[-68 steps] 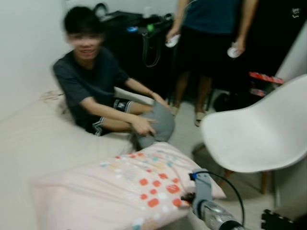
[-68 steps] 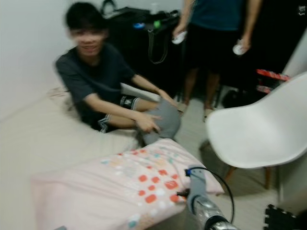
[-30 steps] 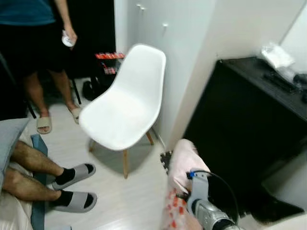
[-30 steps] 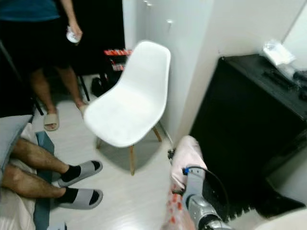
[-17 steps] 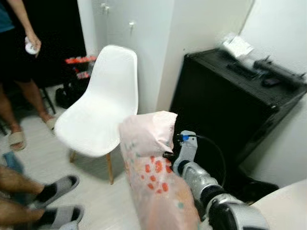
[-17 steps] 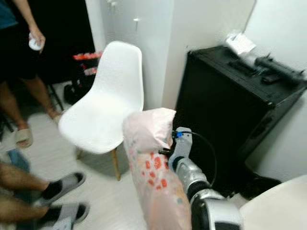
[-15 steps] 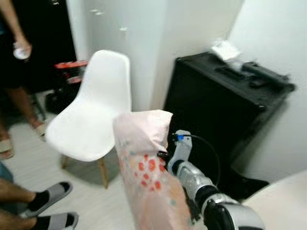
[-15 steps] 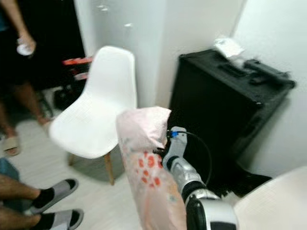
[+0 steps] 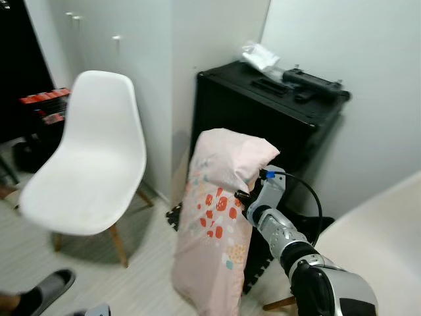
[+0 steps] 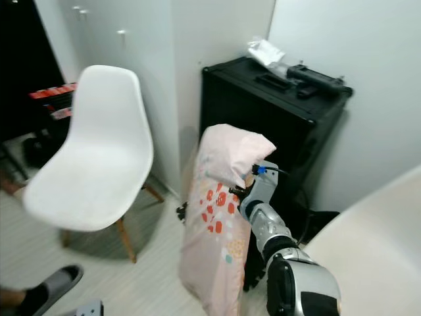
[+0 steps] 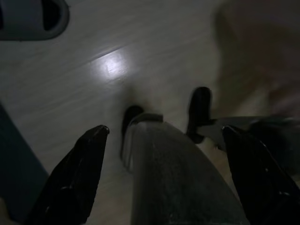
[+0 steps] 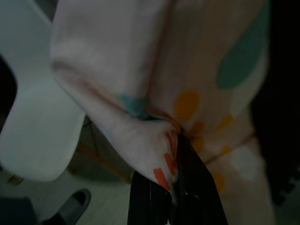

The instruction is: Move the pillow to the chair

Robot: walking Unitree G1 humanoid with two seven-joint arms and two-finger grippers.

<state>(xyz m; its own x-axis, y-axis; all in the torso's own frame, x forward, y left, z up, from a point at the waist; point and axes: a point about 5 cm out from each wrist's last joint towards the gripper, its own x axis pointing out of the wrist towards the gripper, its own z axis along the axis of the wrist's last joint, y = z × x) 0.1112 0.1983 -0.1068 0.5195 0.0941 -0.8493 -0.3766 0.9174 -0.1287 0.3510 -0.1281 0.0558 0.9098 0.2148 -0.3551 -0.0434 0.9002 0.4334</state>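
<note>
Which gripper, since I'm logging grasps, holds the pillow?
The right gripper: its jaws are shut on the cloth of the pillow, which hangs from it. The left gripper hangs open above the floor, holding nothing.

The pillow (image 9: pixel 220 217) hid the right gripper's (image 12: pixel 173 161) fingertips, pinched in its fabric, and its lower end ran off the near edge. A slipper (image 9: pixel 47 288) at near left was cut off. Items atop the black cabinet (image 9: pixel 263 112) were a white plastic bag and black gadgets. The left wrist view was dark.
</note>
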